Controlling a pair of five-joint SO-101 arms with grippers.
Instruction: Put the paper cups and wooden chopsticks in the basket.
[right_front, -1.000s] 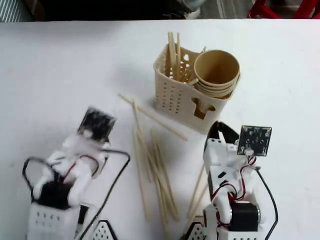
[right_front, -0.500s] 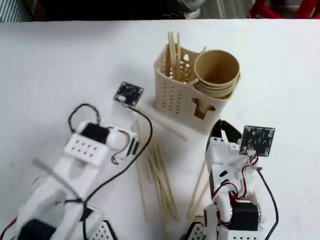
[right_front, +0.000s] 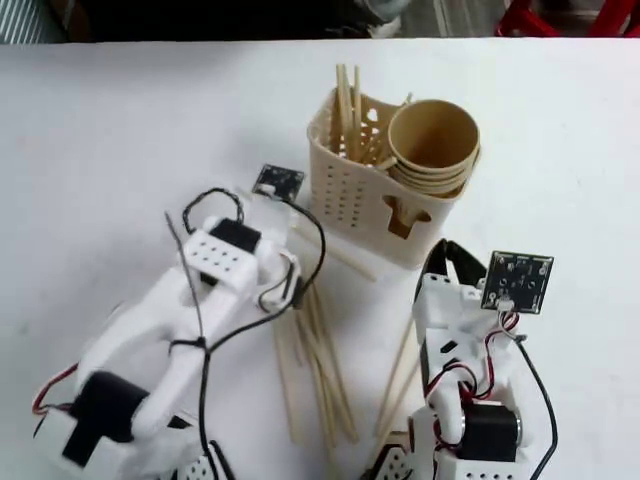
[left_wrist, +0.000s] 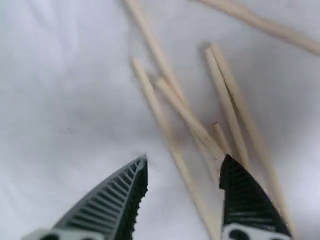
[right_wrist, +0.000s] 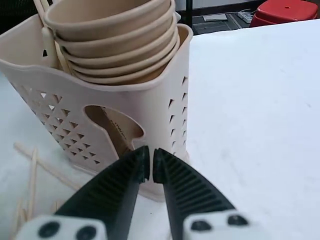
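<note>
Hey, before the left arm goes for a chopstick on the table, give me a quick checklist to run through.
1. Left gripper open: ok.
2. Loose chopsticks on the table under it: ok.
3. One chopstick lying alone between its fingers: not ok, several cross and overlap.
4. Right gripper shut, empty, beside the basket: ok.
5. Paper cups stacked in the basket: ok.
6. Fingertip height above the table: cannot tell.

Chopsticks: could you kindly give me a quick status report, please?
Left tool open above loose chopsticks, none gripped. Right tool shut, close against basket. Cups already in basket.
</note>
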